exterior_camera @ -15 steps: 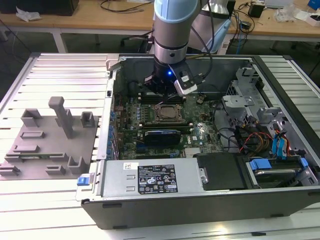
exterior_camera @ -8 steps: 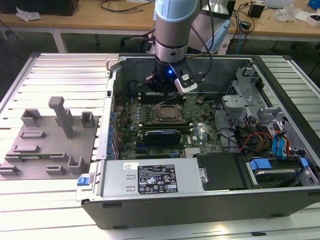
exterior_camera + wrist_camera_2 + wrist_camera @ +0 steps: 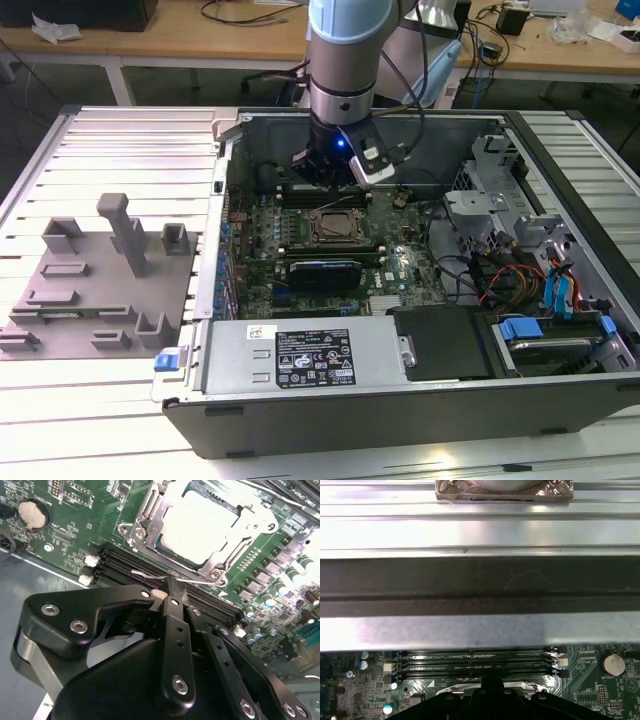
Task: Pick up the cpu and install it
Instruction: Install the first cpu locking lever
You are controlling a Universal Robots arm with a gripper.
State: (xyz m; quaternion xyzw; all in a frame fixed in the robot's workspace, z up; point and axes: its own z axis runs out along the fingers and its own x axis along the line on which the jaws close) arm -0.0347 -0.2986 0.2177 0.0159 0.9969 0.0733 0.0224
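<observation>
We see the gripper (image 3: 335,172) hanging inside the open computer case (image 3: 560,400), over the motherboard (image 3: 400,265) near the case's far wall; in the second wrist view its black fingers (image 3: 172,597) meet at a single tip with nothing between them, so we take it as closed and empty; that tip sits by a thin wire lever (image 3: 150,574) at the socket's edge. The cpu (image 3: 200,522) lies flat in the socket frame (image 3: 145,515), its pale metal top showing inside the bracket; in the exterior view the socket (image 3: 335,225) is just in front of the gripper, in the middle of the board. A grey fixture (image 3: 95,290) rests on the ribbed table (image 3: 100,420), beside the case on the exterior view's left.
</observation>
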